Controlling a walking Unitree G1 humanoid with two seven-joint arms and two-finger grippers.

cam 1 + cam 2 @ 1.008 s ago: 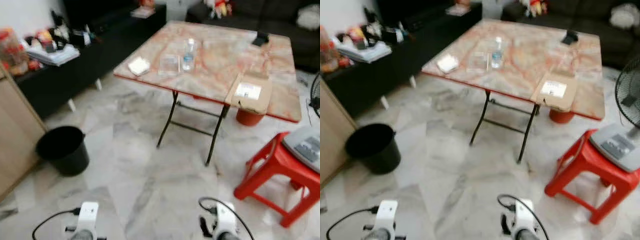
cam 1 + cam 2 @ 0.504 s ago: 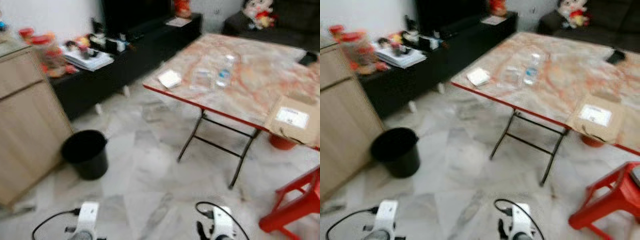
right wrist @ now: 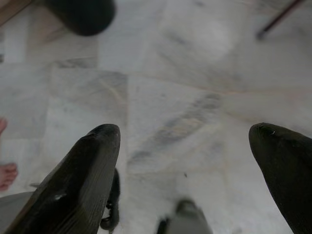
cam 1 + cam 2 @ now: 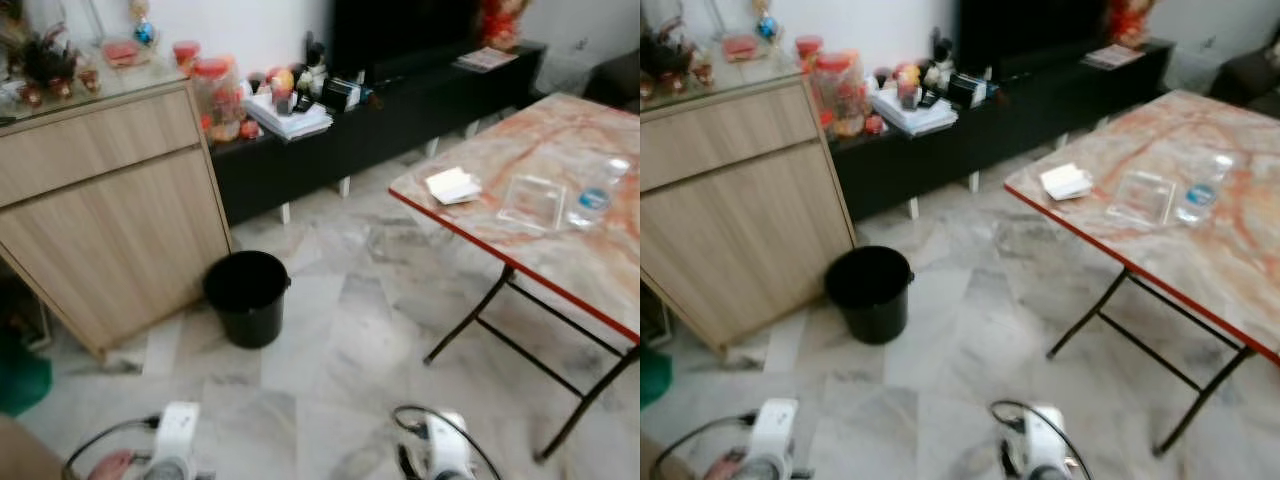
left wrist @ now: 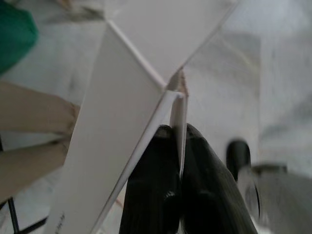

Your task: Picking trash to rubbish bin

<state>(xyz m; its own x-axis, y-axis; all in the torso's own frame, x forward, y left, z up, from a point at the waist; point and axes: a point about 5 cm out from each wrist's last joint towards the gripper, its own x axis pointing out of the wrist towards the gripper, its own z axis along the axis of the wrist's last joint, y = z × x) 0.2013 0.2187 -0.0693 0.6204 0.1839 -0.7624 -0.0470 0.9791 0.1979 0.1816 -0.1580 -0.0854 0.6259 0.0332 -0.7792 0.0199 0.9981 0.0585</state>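
Note:
A black rubbish bin [image 4: 247, 297] stands on the marble floor, beside a wooden cupboard [image 4: 110, 200]. My left gripper [image 5: 179, 139] is shut on the edge of a white folded cardboard piece [image 5: 122, 117], held above the floor. My right gripper [image 3: 184, 134] is open with nothing between its fingers, high over the floor; the bin [image 3: 83, 14] lies ahead of it. Both wrists, left [image 4: 176, 440] and right [image 4: 440, 455], hang at the bottom of the head view. On the folding table [image 4: 600, 285] lie a white packet [image 4: 452, 185], a clear plastic box [image 4: 533, 200] and a plastic bottle [image 4: 595, 192].
A low black TV bench [image 4: 380, 130] with clutter runs along the wall behind. The table's thin black legs [image 4: 470, 325] stand to my right. A person's bare foot [image 3: 6, 173] is near my left side. A green object [image 4: 20, 375] sits on the floor at far left.
The camera has swung left: the bin now sits near the middle, the cupboard has come into view, and the red stool and carton have left the picture. Both arms hang as before.

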